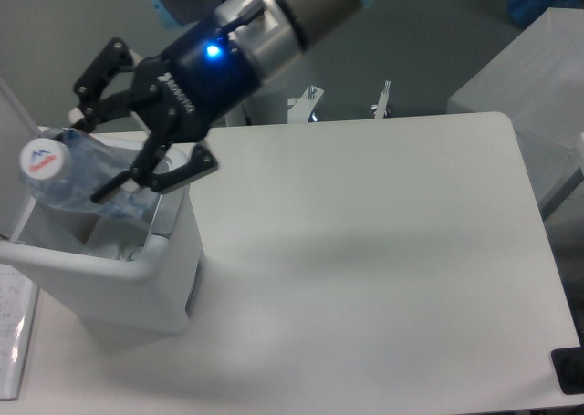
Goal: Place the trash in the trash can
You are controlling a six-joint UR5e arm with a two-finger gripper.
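Observation:
My gripper (pixel 91 158) reaches in from the top left, with its fingers on either side of a clear plastic bottle (pixel 68 178). The bottle lies tilted, and its white cap with a red mark (pixel 41 158) points left. The gripper holds the bottle right above the open top of the white trash can (pixel 119 278), which stands at the table's left edge. The bottle's lower end is still above the can's rim. The crumpled wrapper does not show clearly; pale shapes inside the can (pixel 109 246) are too vague to name.
The white table (pixel 365 251) spreads to the right of the can. Two metal clamps (pixel 310 96) (pixel 383 96) stick up at its far edge. A grey box (pixel 525 68) stands off the far right corner. A dark object (pixel 570 371) sits at the near right corner and a printed sheet (pixel 14 333) at the near left.

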